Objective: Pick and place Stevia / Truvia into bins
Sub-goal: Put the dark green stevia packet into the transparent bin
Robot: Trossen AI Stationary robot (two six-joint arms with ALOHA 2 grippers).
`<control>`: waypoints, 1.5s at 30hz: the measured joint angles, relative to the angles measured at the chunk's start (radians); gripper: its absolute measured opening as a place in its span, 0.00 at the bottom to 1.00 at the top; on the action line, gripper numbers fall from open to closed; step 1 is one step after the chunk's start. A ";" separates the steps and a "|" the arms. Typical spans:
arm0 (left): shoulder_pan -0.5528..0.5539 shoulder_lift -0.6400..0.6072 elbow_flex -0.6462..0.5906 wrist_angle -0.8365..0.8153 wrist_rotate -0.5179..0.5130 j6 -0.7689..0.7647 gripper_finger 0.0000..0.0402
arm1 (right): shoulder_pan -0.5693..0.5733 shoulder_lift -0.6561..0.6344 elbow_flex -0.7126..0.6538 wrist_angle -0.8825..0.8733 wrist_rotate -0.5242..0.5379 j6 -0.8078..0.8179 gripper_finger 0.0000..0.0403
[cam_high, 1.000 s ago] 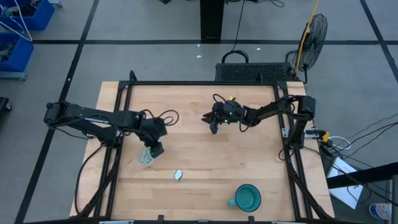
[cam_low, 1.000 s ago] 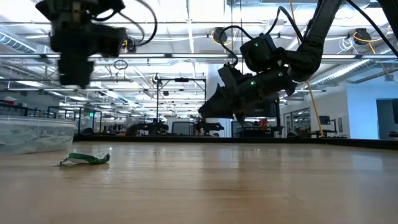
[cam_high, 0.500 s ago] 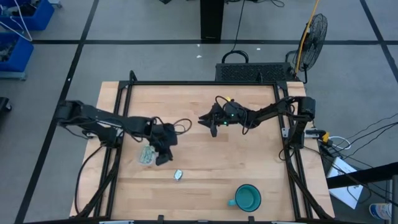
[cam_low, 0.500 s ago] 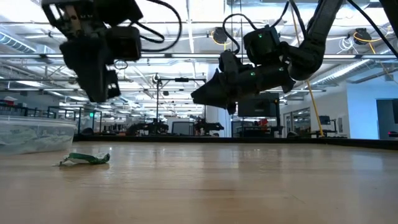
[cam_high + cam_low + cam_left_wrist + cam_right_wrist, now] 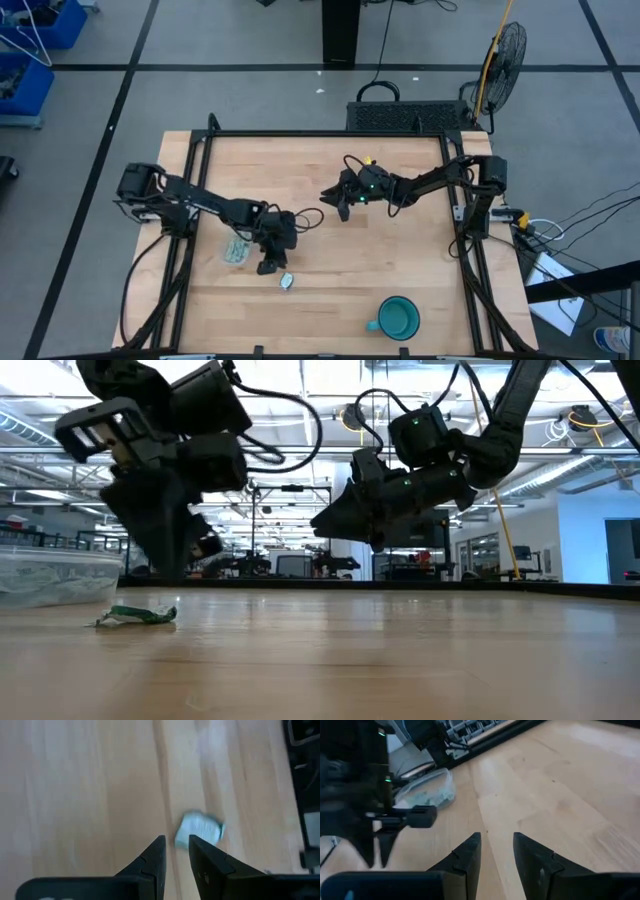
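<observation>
One pale green and white sachet [image 5: 286,282] lies flat on the wood by itself; it also shows as the sachet [image 5: 200,829] in the left wrist view and the sachet [image 5: 137,616] in the low view. The clear tub [image 5: 235,250] stands to its left, with several sachets inside the tub [image 5: 427,792]. My left gripper [image 5: 270,264] hovers between tub and sachet, fingers pointing down, narrowly open, just short of the sachet [image 5: 176,844]. My right gripper [image 5: 340,206] waits above mid-table, narrowly open [image 5: 496,842], touching nothing.
A teal cup [image 5: 398,318] stands near the table's near right corner. Black frame rails [image 5: 190,200] run along the table's left, right and far sides. Bare wood lies between the two grippers.
My left gripper has moved from above the tub toward the table's right and near edge, coming lower and closer to the lone sachet. The sachet and the tub have stayed put. My right gripper has hardly moved.
</observation>
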 joint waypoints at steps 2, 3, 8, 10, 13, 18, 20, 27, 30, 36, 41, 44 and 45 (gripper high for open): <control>-0.003 0.006 0.003 0.028 -0.015 0.000 0.22 | 0.000 0.000 0.000 -0.011 0.000 -0.003 0.27; -0.006 0.002 0.001 0.026 -0.025 0.000 0.22 | 0.000 0.000 0.000 -0.014 0.001 -0.011 0.27; -0.046 -0.025 0.000 0.046 -0.135 0.146 0.22 | 0.003 0.000 0.000 -0.023 0.000 -0.027 0.27; -0.073 -0.026 0.003 0.063 -0.160 0.225 0.22 | 0.008 0.000 0.000 -0.022 0.000 -0.021 0.27; -0.118 -0.024 -0.001 0.049 -0.159 0.245 0.22 | 0.021 0.000 0.000 -0.041 0.000 -0.038 0.27; -0.182 -0.017 0.001 0.043 -0.298 0.204 0.22 | 0.052 0.000 0.000 -0.077 0.000 -0.046 0.27; -0.184 -0.017 0.001 0.044 -0.339 0.162 0.22 | 0.070 0.000 0.000 -0.081 0.004 -0.047 0.27; -0.197 -0.017 0.001 0.027 -0.255 0.112 0.22 | 0.121 0.000 0.000 -0.074 0.130 -0.077 0.27; -0.213 -0.017 0.001 0.028 -0.245 0.103 0.22 | 0.127 0.000 0.000 -0.074 0.129 -0.073 0.27; -0.246 -0.021 0.001 0.032 -0.281 0.114 0.22 | 0.132 0.000 0.000 -0.074 0.127 -0.072 0.27; -0.249 -0.022 0.001 0.089 -0.341 -0.023 0.22 | 0.136 0.000 0.000 -0.074 0.127 -0.053 0.27; -0.248 -0.022 0.001 0.114 -0.394 -0.206 0.22 | 0.147 0.000 -0.001 -0.074 0.127 -0.011 0.27; -0.248 -0.022 0.001 0.116 -0.407 -0.259 0.22 | 0.152 0.000 -0.001 -0.074 0.127 0.000 0.27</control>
